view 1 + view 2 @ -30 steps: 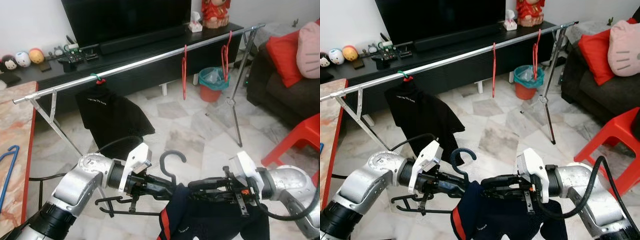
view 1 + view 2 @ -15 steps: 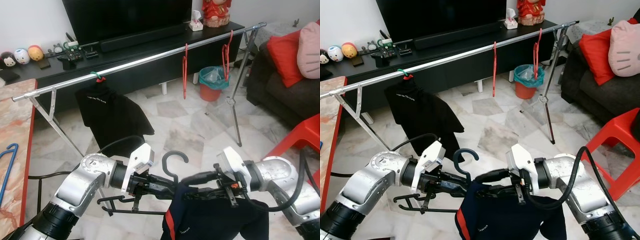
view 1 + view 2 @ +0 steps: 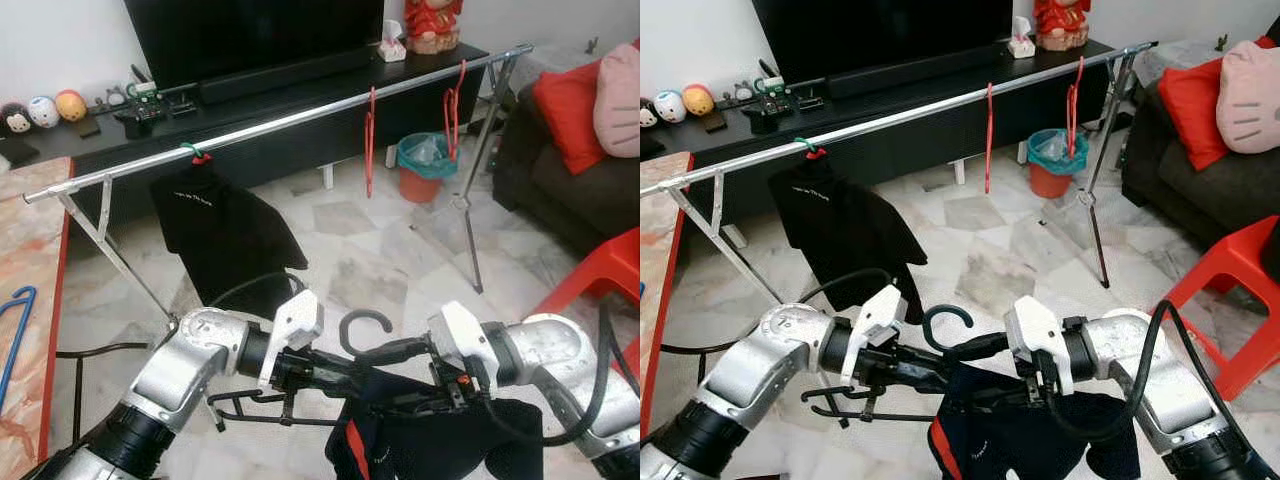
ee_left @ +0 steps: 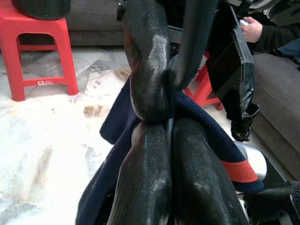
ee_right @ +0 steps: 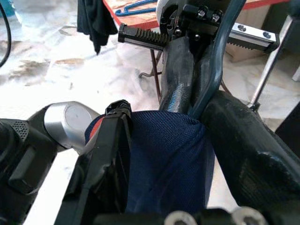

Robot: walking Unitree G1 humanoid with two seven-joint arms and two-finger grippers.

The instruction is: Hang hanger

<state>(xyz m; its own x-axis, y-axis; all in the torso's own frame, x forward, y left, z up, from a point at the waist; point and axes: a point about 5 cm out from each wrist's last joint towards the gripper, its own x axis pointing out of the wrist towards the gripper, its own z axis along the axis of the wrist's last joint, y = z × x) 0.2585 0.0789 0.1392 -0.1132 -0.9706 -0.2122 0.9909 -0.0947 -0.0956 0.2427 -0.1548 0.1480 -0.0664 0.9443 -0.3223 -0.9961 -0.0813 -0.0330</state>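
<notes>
Hanger with dark shirt low centre of frame, hook pointing up, not yet on rail.
Left gripper comes in from lower left, fingers clamped on hanger neck just below hook – steadies it upright for lift.
Right gripper from lower right, fingers open either side of shirt collar at hanger shoulder.
Rail crosses upper frame; black shirt and red hangers hang there, open gap between them.
</notes>
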